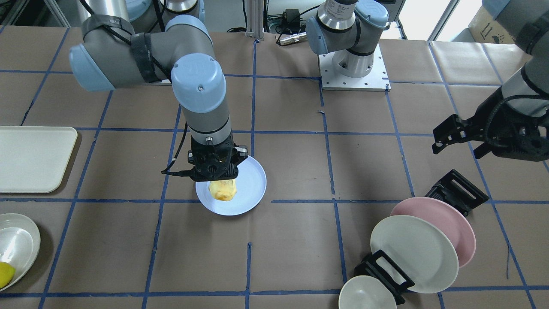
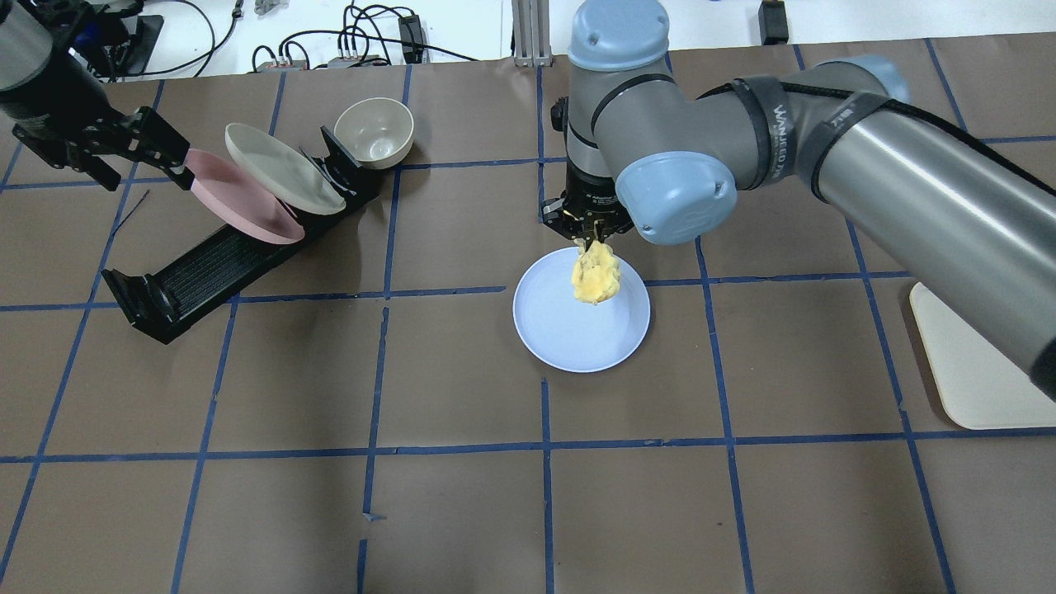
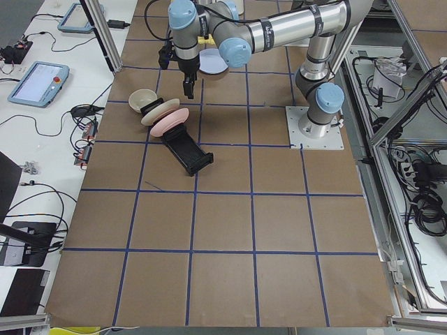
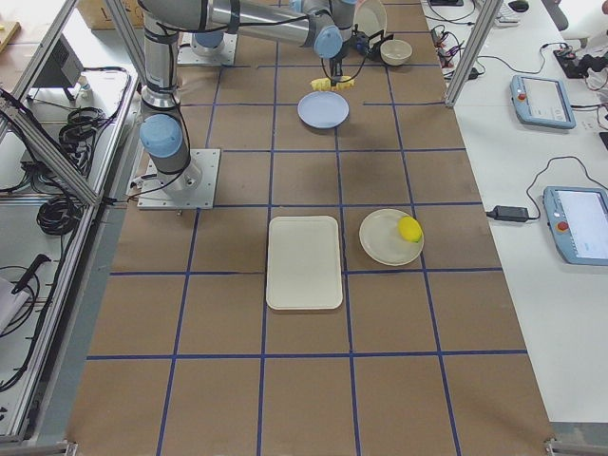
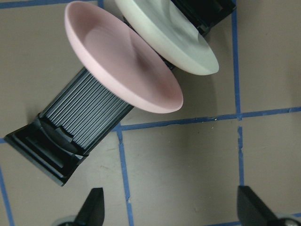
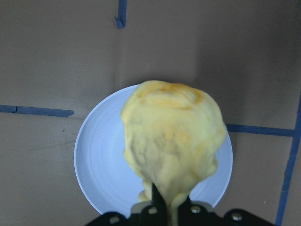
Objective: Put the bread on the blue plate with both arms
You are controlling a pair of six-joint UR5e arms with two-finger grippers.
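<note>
The golden-yellow bread [image 2: 595, 275] hangs end-down from my right gripper [image 2: 591, 241], which is shut on its top end, above the pale blue plate [image 2: 551, 330]. In the right wrist view the bread [image 6: 173, 143] hangs over the plate [image 6: 101, 162]. The front view shows the bread [image 1: 223, 190] under the gripper [image 1: 214, 169], over the plate [image 1: 251, 180]. My left gripper [image 2: 169, 161] is open and empty, off by the dish rack; its fingertips [image 5: 94, 207] show wide apart.
A black dish rack [image 2: 206, 268] holds a pink plate [image 2: 239, 206] and a cream plate [image 2: 280, 169], with a cream bowl [image 2: 375, 132] beside it. A cream tray [image 1: 32, 159] and a cream plate with a lemon-like thing [image 1: 5, 274] lie on my right side.
</note>
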